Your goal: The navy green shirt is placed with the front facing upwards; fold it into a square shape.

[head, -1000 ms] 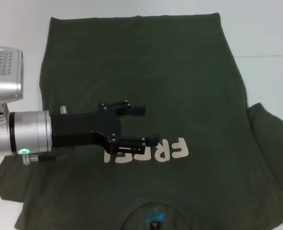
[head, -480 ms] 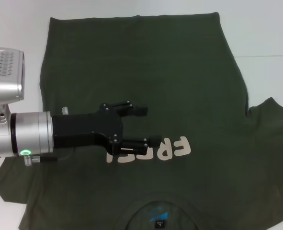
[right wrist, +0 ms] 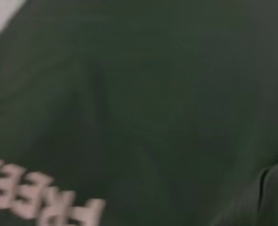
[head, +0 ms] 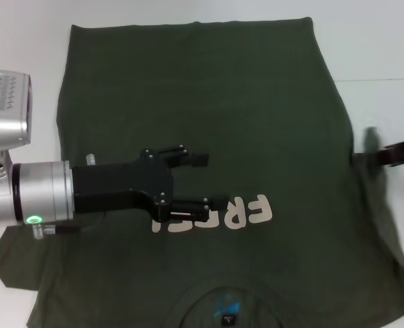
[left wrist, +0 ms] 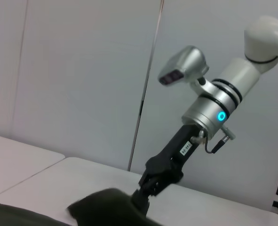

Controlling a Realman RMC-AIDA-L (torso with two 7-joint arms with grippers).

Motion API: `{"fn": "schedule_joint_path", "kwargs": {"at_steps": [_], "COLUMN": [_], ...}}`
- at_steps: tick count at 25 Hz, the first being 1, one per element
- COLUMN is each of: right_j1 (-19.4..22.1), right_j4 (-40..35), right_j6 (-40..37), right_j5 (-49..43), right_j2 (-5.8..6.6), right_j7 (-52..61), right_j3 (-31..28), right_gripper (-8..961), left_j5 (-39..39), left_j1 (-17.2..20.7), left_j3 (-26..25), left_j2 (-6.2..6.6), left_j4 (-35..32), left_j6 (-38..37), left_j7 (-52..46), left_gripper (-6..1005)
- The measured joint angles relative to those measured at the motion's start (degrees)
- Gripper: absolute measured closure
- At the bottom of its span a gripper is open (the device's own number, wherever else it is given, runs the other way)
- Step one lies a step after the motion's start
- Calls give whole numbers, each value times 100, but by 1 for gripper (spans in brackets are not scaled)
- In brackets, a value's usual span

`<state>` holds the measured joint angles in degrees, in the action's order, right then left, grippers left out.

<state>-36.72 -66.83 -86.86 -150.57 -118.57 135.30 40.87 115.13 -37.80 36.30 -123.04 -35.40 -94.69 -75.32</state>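
I saw the navy green shirt [head: 208,96] as matt, soft woven cloth, its lettering [head: 232,213] a flat pale print. My left gripper [head: 205,180] looked matt black plastic behind a brushed, satin-silver metal wrist [head: 31,195].

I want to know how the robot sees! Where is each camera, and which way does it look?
Head view: sits on the robot's head, looks down at the navy green shirt; the left gripper hovers open above it.
Left wrist view: on the left arm, looks sideways at the right gripper lifting shirt cloth.
Right wrist view: on the right arm, looks close at the shirt and its lettering; no robot parts show.
Shared: all three show the shirt.
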Motion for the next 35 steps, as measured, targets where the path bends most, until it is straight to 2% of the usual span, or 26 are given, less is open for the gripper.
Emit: {"fn": "schedule_joint_path", "kwargs": {"at_steps": [3,7,11,22,30,35], "right_j1": [-49,-73,-77,-212,-180,106], "right_j4": [-126,25,222,904,833,539], "right_j6": [-23,180,377,679,498,97], "right_j5": [189,521,638,757,1305,1903], "right_j2": [-136,-147,-137,-120,-100,-87], "right_j7": [89,315,377,281,-43,-1004], "right_j3": [659,1431,1761,1919,1879,1374], "right_gripper": [884,875,866,840,822,629], "left_j5": [0,0,0,1,1,1], "left_j1": [9,49,81,87,83,96], "left_j3": [0,0,0,0,0,-8], "left_j2": [0,0,-4,-9,-9,-9], "left_j4": [0,-2,-2,-2,-3,-2], "left_j6": [0,1,3,32,57,57], "left_j7": [0,2,23,43,53,34], "left_gripper": [99,99,100,101,102,103]}}
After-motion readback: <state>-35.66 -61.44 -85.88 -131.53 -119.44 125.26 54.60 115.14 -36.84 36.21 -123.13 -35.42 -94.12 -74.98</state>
